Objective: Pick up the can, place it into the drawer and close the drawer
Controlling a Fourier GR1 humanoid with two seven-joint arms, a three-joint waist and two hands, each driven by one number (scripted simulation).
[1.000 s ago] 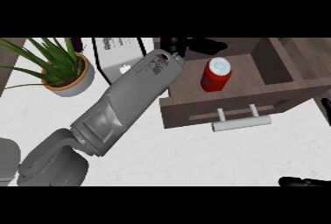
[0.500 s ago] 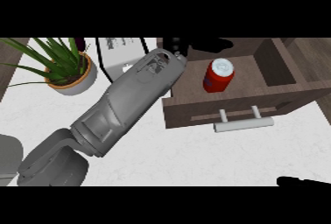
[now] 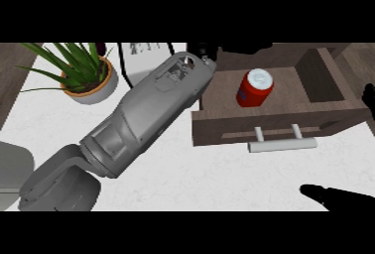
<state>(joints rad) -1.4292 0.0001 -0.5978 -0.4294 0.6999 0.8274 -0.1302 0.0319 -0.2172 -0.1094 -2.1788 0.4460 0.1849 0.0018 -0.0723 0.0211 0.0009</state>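
On our white counter (image 3: 219, 178), the red can (image 3: 255, 88) stands in the open drawer (image 3: 282, 126); we cannot tell either hand's state.

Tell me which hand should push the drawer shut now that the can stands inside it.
Probably the right hand: it shows on the counter's near side, just below the drawer's handle. The left hand sits behind the open drawer, beyond the can.

Single head view, steeply downward onto the counter (image 3: 219, 173); close in. Open drawer (image 3: 278, 126) upper right, left forearm (image 3: 147, 119) crossing diagonally.
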